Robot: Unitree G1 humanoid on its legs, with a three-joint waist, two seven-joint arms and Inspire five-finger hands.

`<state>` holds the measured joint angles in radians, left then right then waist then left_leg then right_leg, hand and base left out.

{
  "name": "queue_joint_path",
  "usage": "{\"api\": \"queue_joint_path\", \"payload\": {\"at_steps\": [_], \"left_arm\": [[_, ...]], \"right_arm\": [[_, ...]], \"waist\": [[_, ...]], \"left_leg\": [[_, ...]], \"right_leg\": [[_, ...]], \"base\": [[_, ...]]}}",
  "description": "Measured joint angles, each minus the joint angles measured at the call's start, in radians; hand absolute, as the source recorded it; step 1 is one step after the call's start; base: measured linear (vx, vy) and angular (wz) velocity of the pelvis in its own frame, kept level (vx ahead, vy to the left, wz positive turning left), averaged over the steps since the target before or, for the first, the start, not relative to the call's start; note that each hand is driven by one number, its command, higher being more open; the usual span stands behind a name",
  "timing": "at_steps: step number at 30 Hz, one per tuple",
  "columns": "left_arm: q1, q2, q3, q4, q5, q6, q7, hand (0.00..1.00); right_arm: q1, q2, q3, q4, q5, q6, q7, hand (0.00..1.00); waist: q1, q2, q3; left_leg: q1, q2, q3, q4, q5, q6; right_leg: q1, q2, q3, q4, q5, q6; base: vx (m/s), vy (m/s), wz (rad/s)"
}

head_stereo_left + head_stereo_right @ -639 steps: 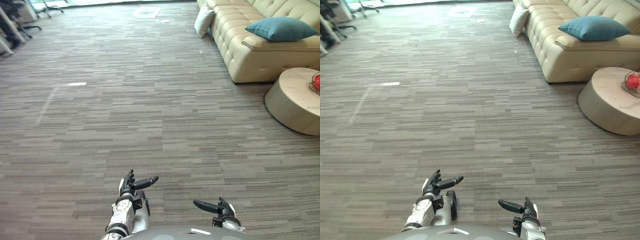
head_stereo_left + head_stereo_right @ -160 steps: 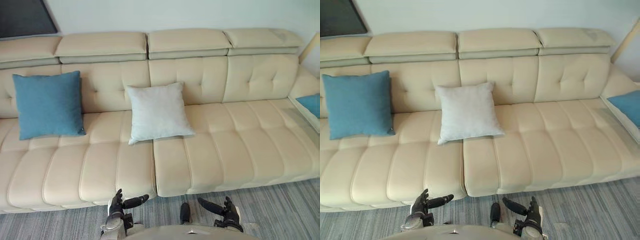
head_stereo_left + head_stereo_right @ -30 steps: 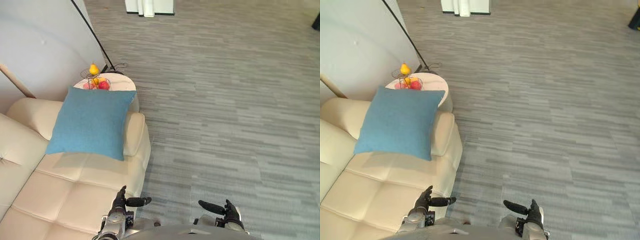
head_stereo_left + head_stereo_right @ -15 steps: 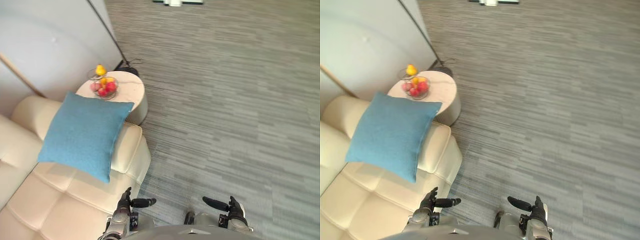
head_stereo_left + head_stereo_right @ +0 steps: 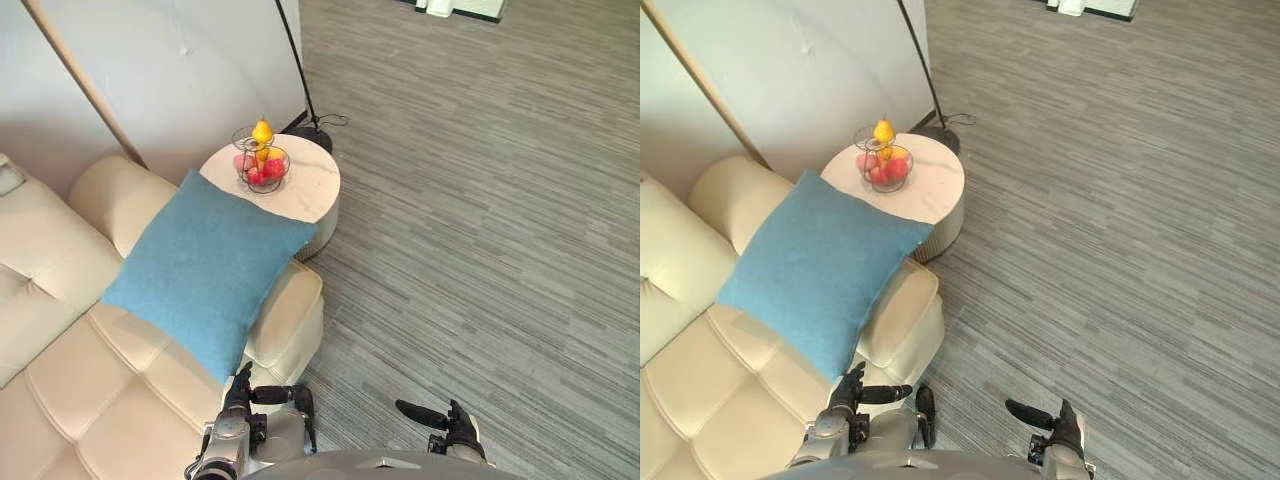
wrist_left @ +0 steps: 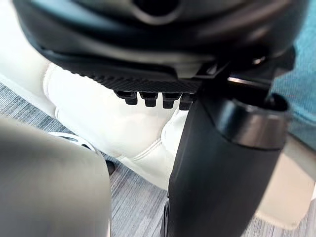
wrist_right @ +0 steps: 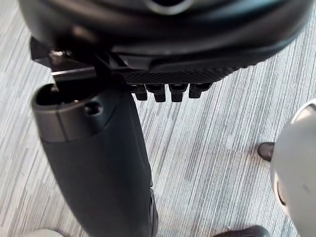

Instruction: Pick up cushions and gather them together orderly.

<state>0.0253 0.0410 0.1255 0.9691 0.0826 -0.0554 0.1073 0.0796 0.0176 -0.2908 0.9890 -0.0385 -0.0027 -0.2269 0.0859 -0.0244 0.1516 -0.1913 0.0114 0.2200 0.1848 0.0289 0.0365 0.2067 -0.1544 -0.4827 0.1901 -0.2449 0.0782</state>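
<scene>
A blue cushion (image 5: 205,270) lies tilted at the right end of the cream sofa (image 5: 60,390), propped over its padded armrest (image 5: 290,315), just beside a round side table (image 5: 310,195) that carries a wire fruit basket (image 5: 260,165). The left hand (image 5: 240,393) hangs at the near edge by the sofa's corner and the right hand (image 5: 455,428) over the grey floor (image 5: 480,220); both hold their fingers straight and thumbs out, empty and apart from the cushion

Cream sofa (image 5: 90,390), blue cushion (image 5: 205,270) leaning on its armrest, round side table (image 5: 312,197) bearing a fruit basket (image 5: 262,166)
</scene>
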Motion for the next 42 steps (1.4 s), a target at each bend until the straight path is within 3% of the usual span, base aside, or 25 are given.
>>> {"api": "queue_joint_path", "payload": {"at_steps": [2, 4, 5, 7, 8, 9, 11, 12, 14, 15, 16, 17, 18, 21, 22, 26, 28, 30, 31, 32, 34, 36, 42], "left_arm": [[0.001, 0.003, -0.001, 0.02, -0.004, 0.0, -0.008, 1.0], [0.001, 0.005, -0.009, 0.042, -0.005, 0.003, -0.009, 1.0], [0.0, 0.015, -0.04, 0.046, -0.007, 0.005, -0.007, 1.0], [0.001, 0.029, -0.07, 0.048, -0.01, 0.009, -0.008, 1.0], [0.002, 0.029, -0.073, 0.047, -0.012, 0.014, -0.006, 1.0], [0.003, 0.029, -0.073, 0.047, -0.013, 0.014, -0.005, 1.0], [0.004, 0.026, -0.071, 0.042, -0.013, 0.014, -0.003, 1.0], [0.004, 0.025, -0.071, 0.04, -0.013, 0.014, -0.003, 1.0], [0.005, 0.022, -0.065, 0.036, -0.013, 0.014, -0.003, 1.0], [0.005, 0.022, -0.063, 0.035, -0.013, 0.014, -0.004, 1.0], [0.005, 0.025, -0.06, 0.034, -0.012, 0.014, -0.003, 1.0], [0.005, 0.021, -0.059, 0.035, -0.012, 0.013, -0.003, 1.0], [0.01, 0.004, -0.034, 0.033, -0.008, 0.011, -0.002, 1.0], [0.017, -0.012, -0.02, 0.033, -0.002, 0.01, -0.003, 1.0], [0.023, -0.01, -0.019, 0.027, -0.002, 0.01, -0.003, 1.0], [0.036, -0.018, 0.006, -0.005, -0.004, 0.009, 0.001, 1.0], [0.035, -0.013, 0.004, -0.006, -0.003, 0.004, 0.002, 1.0], [0.035, -0.013, 0.002, -0.007, -0.001, 0.0, 0.004, 1.0], [0.031, -0.013, 0.0, -0.006, 0.002, 0.001, 0.004, 1.0], [0.031, -0.014, -0.003, -0.005, 0.004, 0.001, 0.004, 1.0], [0.035, -0.008, -0.012, -0.005, 0.004, 0.001, 0.006, 1.0], [0.036, 0.011, -0.048, -0.003, 0.005, 0.001, 0.013, 1.0], [0.051, 0.017, -0.071, -0.001, -0.011, 0.001, 0.022, 1.0]], "right_arm": [[0.009, -0.001, -0.002, 0.021, -0.003, 0.002, 0.007, 1.0], [0.009, -0.017, -0.005, 0.027, -0.006, 0.002, 0.014, 1.0], [0.006, -0.017, -0.007, 0.025, -0.006, 0.0, 0.014, 1.0], [0.005, -0.014, -0.002, 0.025, -0.008, -0.001, 0.019, 1.0], [0.004, -0.012, 0.0, 0.025, -0.012, -0.003, 0.023, 1.0], [0.003, -0.012, 0.0, 0.024, -0.012, -0.005, 0.023, 1.0], [0.003, -0.011, 0.0, 0.014, -0.008, -0.012, 0.022, 1.0], [0.003, -0.011, 0.001, 0.01, -0.008, -0.012, 0.022, 1.0], [0.003, -0.009, 0.004, 0.005, 0.004, -0.016, 0.021, 1.0], [0.003, -0.009, 0.006, 0.005, 0.004, -0.016, 0.021, 1.0], [0.009, -0.005, 0.009, 0.004, 0.006, -0.016, 0.021, 1.0], [0.013, -0.001, 0.006, 0.001, 0.01, -0.017, 0.021, 1.0], [0.023, -0.006, -0.002, -0.01, 0.011, -0.016, 0.021, 1.0], [0.024, -0.008, -0.002, -0.017, 0.021, -0.011, 0.02, 1.0], [0.025, -0.004, 0.0, -0.017, 0.021, -0.011, 0.02, 1.0], [0.021, 0.005, 0.001, -0.024, 0.02, -0.011, 0.021, 1.0], [0.012, 0.012, 0.001, -0.024, 0.021, -0.011, 0.021, 1.0], [0.011, 0.019, 0.0, -0.029, 0.021, -0.011, 0.02, 1.0], [0.012, 0.019, -0.001, -0.04, 0.021, -0.012, 0.019, 1.0], [0.013, 0.02, -0.002, -0.044, 0.021, -0.012, 0.018, 1.0], [0.021, 0.019, -0.003, -0.057, 0.022, -0.011, 0.017, 1.0], [0.021, 0.028, -0.004, -0.071, 0.022, -0.012, 0.017, 1.0], [0.026, 0.013, -0.079, -0.213, 0.043, -0.011, -0.016, 1.0]], "waist": [[0.0, 0.003, -0.006], [-0.001, 0.012, -0.012], [-0.01, 0.006, -0.014], [-0.019, -0.004, -0.017], [-0.02, -0.007, -0.018], [-0.02, -0.007, -0.019], [-0.021, -0.003, -0.02], [-0.023, -0.001, -0.02], [-0.029, 0.002, -0.02], [-0.029, 0.001, -0.02], [-0.029, -0.018, -0.026], [-0.029, -0.019, -0.027], [-0.019, 0.007, -0.036], [-0.026, 0.02, -0.037], [-0.026, 0.017, -0.038], [-0.005, 0.017, -0.039], [-0.005, 0.01, -0.037], [-0.009, 0.007, -0.039], [-0.015, 0.015, -0.041], [-0.017, 0.016, -0.041], [-0.017, 0.012, -0.043], [-0.021, -0.008, -0.054], [-0.038, 0.017, -0.062]], "left_leg": [[0.039, -0.037, -0.017, -0.01, -0.032, 0.013], [0.094, -0.067, -0.046, -0.042, -0.043, 0.027], [0.129, -0.091, -0.081, -0.059, -0.047, 0.032], [0.148, -0.109, -0.132, -0.06, -0.056, 0.043], [0.175, -0.11, -0.197, -0.061, -0.065, 0.049], [0.181, -0.109, -0.213, -0.061, -0.067, 0.049], [0.192, -0.102, -0.289, -0.055, -0.073, 0.047], [0.191, -0.1, -0.307, -0.051, -0.076, 0.042], [0.17, -0.096, -0.41, -0.01, -0.106, 0.009], [0.168, -0.098, -0.418, -0.006, -0.11, 0.006], [0.152, -0.114, -0.458, 0.037, -0.137, -0.016], [0.146, -0.115, -0.471, 0.056, -0.15, -0.029], [0.14, -0.097, -0.483, 0.074, -0.162, -0.048], [0.13, -0.056, -0.479, 0.079, -0.167, -0.06], [0.12, -0.039, -0.48, 0.08, -0.169, -0.08], [0.105, -0.03, -0.479, 0.081, -0.161, -0.09], [0.094, -0.036, -0.437, 0.079, -0.131, -0.085], [0.076, -0.016, -0.306, 0.081, -0.131, -0.057], [0.058, 0.02, -0.146, 0.113, -0.155, -0.023], [0.052, 0.026, -0.104, 0.121, -0.154, -0.021], [0.068, 0.016, -0.105, 0.104, -0.144, -0.021], [0.103, -0.024, -0.137, 0.005, -0.079, -0.013], [0.206, -0.062, -0.167, -0.278, 0.068, -0.008]], "right_leg": [[0.017, -0.037, 0.002, 0.065, 0.002, 0.004], [-0.056, -0.113, 0.03, 0.332, 0.014, 0.024], [-0.12, -0.165, 0.07, 0.522, 0.052, 0.031], [-0.169, -0.174, 0.115, 0.64, 0.029, 0.021], [-0.23, -0.136, 0.169, 0.664, -0.023, 0.014], [-0.243, -0.125, 0.18, 0.653, -0.034, 0.011], [-0.302, -0.049, 0.28, 0.523, -0.063, -0.007], [-0.312, -0.029, 0.315, 0.486, -0.063, -0.007], [-0.34, 0.075, 0.532, 0.301, -0.057, -0.009], [-0.34, 0.081, 0.547, 0.288, -0.057, -0.008], [-0.328, 0.09, 0.594, 0.238, -0.003, -0.007], [-0.321, 0.098, 0.582, 0.241, 0.019, -0.036], [-0.309, 0.101, 0.52, 0.233, 0.004, -0.055], [-0.252, 0.113, 0.406, 0.183, 0.002, -0.063], [-0.218, 0.123, 0.349, 0.152, 0.003, -0.064], [-0.185, 0.132, 0.294, 0.12, 0.003, -0.064], [-0.164, 0.118, 0.262, 0.103, 0.006, -0.065], [-0.155, 0.111, 0.23, 0.083, 0.013, -0.066], [-0.148, 0.115, 0.201, 0.076, 0.013, -0.066], [-0.143, 0.114, 0.192, 0.077, 0.013, -0.066], [-0.125, 0.109, 0.184, 0.072, 0.014, -0.065], [-0.123, 0.086, 0.18, 0.06, 0.021, -0.053], [-0.123, 0.072, 0.181, 0.025, 0.033, -0.045]], "base": [[0.19, 0.156, 0.45], [0.2, 0.182, 0.52], [0.17, 0.12, 0.83], [0.22, 0.067, 1.03], [0.17, -0.005, 0.97], [0.17, -0.057, 1.17], [0.15, -0.132, 0.88], [0.1, -0.186, 1.03], [0.08, -0.254, 1.15], [0.1, -0.319, 1.12], [0.07, -0.207, 0.8], [0.13, -0.317, 1.12], [0.12, -0.28, 0.94], [0.15, -0.289, 1.14], [0.09, -0.18, 1.05], [0.09, -0.138, 0.66], [0.05, -0.027, 0.6], [0.02, 0.011, 0.52], [0.01, 0.037, 0.5], [0.02, 0.074, 0.62], [0.02, 0.069, 0.45], [0.0, 0.06, 0.43], [-0.08, 0.03, 0.18]]}}
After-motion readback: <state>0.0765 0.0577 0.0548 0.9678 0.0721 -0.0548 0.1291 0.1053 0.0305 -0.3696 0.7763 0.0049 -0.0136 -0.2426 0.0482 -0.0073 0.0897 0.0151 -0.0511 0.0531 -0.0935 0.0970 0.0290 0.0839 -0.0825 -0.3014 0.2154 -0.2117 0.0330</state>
